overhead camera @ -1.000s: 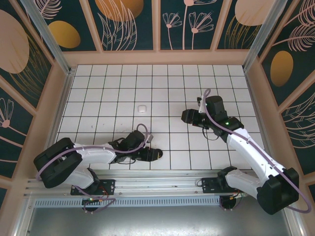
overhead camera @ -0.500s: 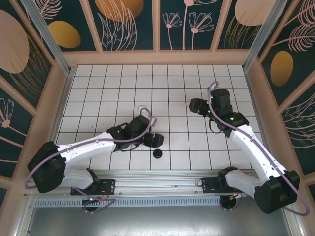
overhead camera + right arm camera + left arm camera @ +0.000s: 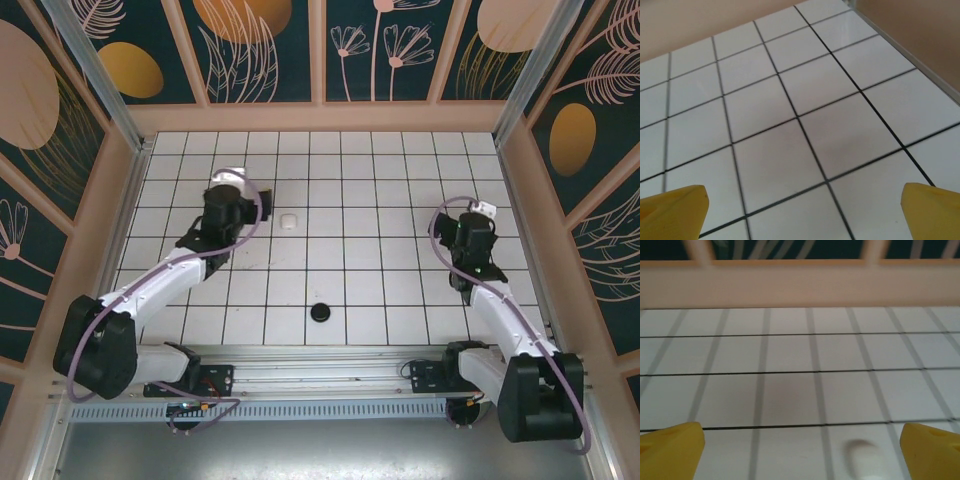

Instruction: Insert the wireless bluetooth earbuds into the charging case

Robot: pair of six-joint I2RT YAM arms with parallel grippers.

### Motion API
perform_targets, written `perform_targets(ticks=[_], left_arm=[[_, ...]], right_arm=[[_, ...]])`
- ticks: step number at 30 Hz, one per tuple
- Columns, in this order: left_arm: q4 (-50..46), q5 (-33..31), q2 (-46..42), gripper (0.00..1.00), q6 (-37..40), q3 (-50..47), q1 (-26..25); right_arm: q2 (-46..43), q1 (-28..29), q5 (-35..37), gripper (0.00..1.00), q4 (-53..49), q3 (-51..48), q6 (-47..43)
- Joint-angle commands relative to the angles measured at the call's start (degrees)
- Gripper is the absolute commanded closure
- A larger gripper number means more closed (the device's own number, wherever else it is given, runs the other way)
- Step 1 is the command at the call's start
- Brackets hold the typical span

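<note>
My left claw [image 3: 800, 451] gapes empty near the white charging case [image 3: 862, 460]; my right claw [image 3: 801, 210] gapes empty too; black earbuds [image 3: 320, 312] lie in one spot on the table [image 3: 400, 170].

Two robot arms, left arm [image 3: 160, 285] at 8 o'clock and right arm [image 3: 500, 300] at 4 o'clock, with one white charging case [image 3: 289, 220] just off centre toward 10 o'clock. The earbuds [image 3: 320, 312], at 6 o'clock, read as one black spot, too small to count.
</note>
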Motion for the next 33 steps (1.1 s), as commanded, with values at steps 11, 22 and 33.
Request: perform_targets(ticks=[11,22,33], left_arm=[[31.8,1.9,-6.3,0.01,10.1,-23.5,16.3],[59.8,-0.8,1.6,0.01,8.6,-34.9,18.4],[67.5,2.9,9.7,0.01,9.8,-35.4,18.6]], right_arm=[[9.7,-7.2,-7.9,0.01,41.5,-12.2,-6.4],[23.2,-7.2,-13.5,0.01,63.9,-16.3,-9.0],[30.4,-4.3,-9.9,0.01,64.7,-13.3,-11.1]])
